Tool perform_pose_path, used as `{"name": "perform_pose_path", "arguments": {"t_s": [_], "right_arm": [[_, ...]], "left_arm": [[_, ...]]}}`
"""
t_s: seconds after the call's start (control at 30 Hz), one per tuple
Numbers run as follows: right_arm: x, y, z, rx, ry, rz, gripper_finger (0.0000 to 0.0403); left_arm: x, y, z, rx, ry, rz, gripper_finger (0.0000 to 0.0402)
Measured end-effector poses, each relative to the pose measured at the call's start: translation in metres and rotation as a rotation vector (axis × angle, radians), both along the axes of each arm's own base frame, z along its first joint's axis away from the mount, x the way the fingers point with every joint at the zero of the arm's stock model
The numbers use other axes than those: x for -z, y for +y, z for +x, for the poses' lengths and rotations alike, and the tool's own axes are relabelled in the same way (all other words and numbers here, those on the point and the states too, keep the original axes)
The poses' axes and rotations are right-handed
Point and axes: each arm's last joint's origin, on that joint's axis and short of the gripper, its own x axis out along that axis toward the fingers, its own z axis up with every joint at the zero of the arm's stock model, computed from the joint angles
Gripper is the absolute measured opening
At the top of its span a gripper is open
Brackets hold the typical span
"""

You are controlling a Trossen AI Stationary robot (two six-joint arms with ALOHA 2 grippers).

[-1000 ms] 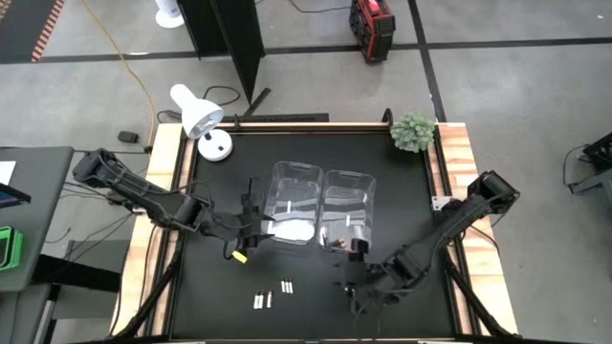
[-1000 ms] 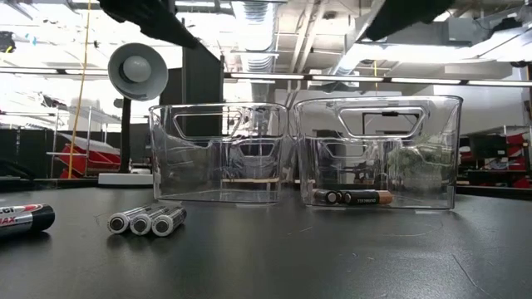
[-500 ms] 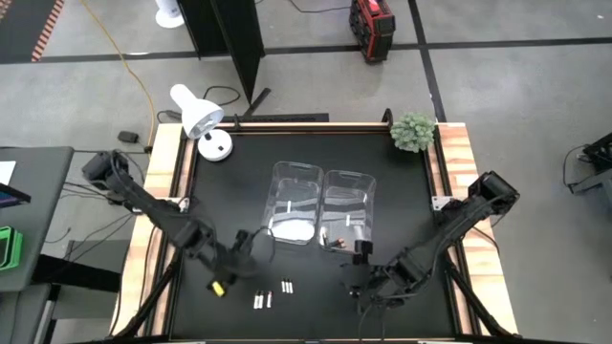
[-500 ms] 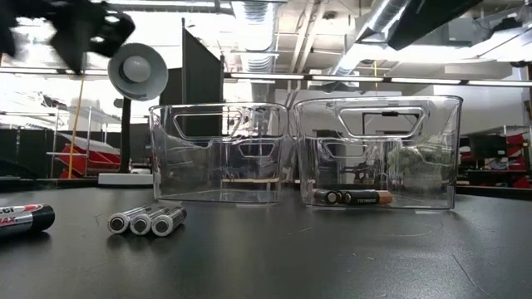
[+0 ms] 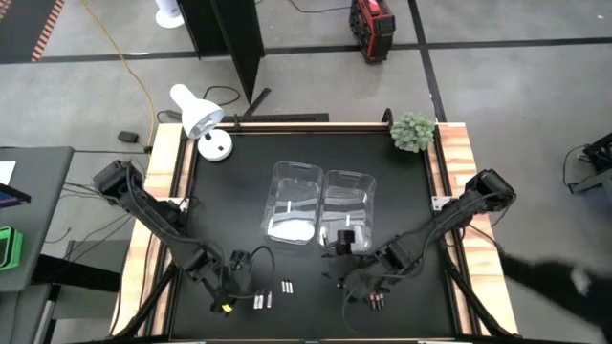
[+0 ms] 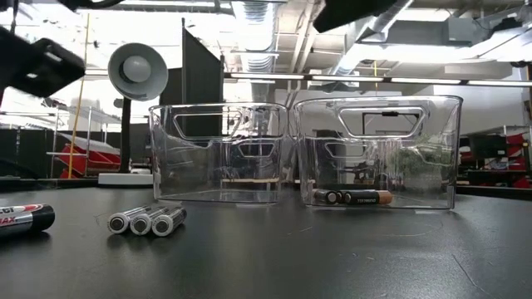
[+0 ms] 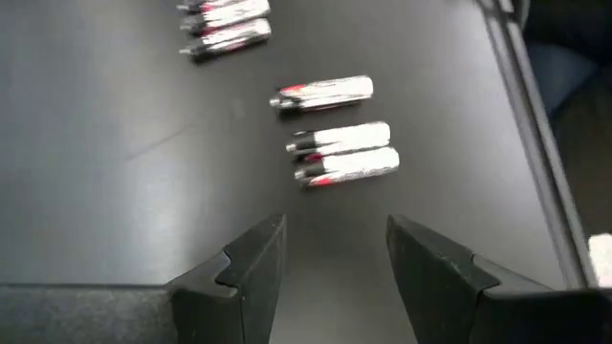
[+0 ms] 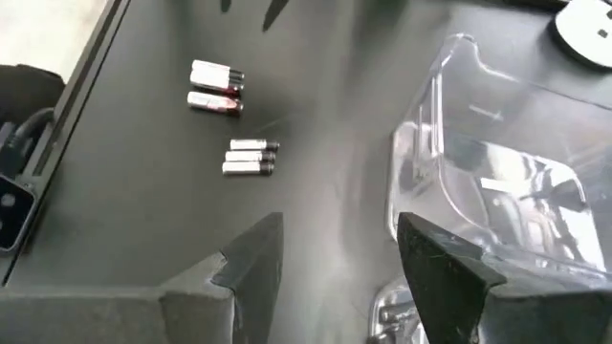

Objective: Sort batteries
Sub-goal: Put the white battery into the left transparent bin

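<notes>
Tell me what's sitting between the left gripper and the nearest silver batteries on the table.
Nothing: in the left wrist view only bare black tabletop lies between the open left gripper and the nearest silver batteries.

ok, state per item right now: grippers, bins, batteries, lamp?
left gripper: open, empty, low over the table near the loose batteries
right gripper: open, empty, by the right bin
left bin: upright, no batteries seen inside
right bin: upright, holds dark copper-ended batteries
silver batteries: loose, lying flat on the table
lamp: off, as far as I can tell
</notes>
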Motion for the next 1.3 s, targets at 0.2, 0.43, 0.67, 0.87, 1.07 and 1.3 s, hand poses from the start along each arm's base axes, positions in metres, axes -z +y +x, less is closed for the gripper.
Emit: {"name": "perform_pose_path", "arguments": {"t_s": [0.2,0.43,0.67,0.87,1.07,1.3], "right_arm": [[0.001,0.002,0.002,-0.011,-0.009,-0.006,0.0223],[0.005,0.005,0.01,-0.033,-0.049,-0.019,0.0223],[0.004,-0.001,0.02,-0.058,-0.088,-0.053,0.0223],[0.0,-0.004,0.026,-0.137,-0.117,-0.071,0.0223],[0.0,-0.011,0.03,-0.129,-0.113,-0.087,0.0223],[0.0,-0.018,0.033,-0.112,-0.111,-0.092,0.0223]], "left_arm": [[0.017,-0.015,0.004,0.012,-0.006,-0.004,0.0181],[0.018,-0.015,0.006,-0.003,-0.055,0.039,0.0181],[0.015,-0.01,0.013,0.162,-0.167,0.244,0.0181],[0.007,-0.01,0.021,0.301,-0.229,0.335,0.0181],[-0.001,-0.006,0.031,0.473,-0.291,0.443,0.0181],[-0.004,-0.001,0.043,0.566,-0.37,0.503,0.0181]]}}
